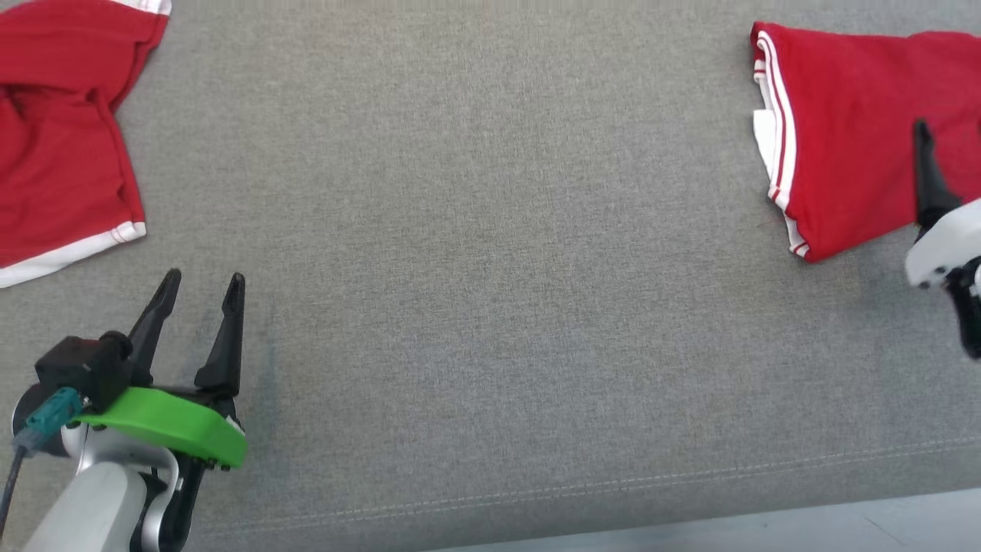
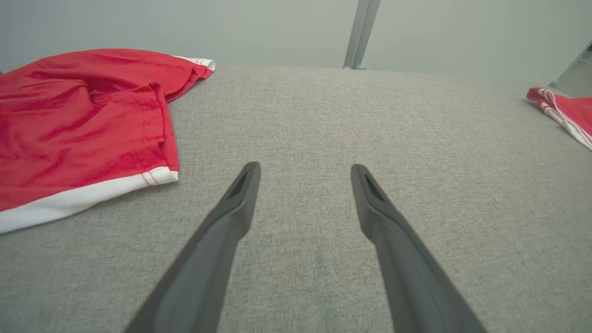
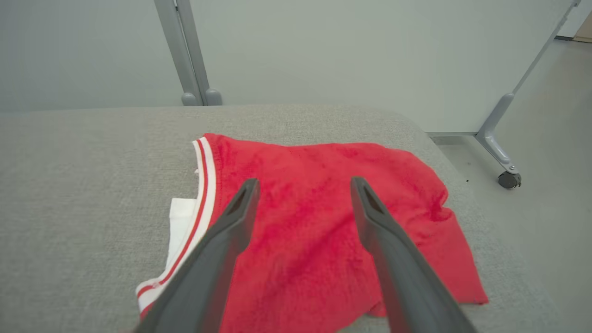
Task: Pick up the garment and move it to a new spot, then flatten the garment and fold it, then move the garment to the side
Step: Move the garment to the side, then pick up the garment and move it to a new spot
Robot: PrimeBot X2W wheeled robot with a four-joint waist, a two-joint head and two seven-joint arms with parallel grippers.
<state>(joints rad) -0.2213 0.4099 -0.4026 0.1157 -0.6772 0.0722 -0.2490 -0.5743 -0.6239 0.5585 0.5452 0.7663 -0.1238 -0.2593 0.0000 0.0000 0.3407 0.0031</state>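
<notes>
Well, both grippers have their jaws spread wide, holding nothing. The left gripper point(image 2: 305, 167) hovers over the grey woven fabric surface point(image 1: 490, 268); a rumpled red garment with a white hem point(image 2: 83, 120) lies ahead to its left, apart from it. The right gripper point(image 3: 304, 181) hangs over a folded red garment with white-striped trim point(image 3: 305, 240).

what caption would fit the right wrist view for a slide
Open right gripper poised over a red garment with white-striped trim lying on a grey fabric surface.

text: none legible | labels: none | numbers: none
</notes>
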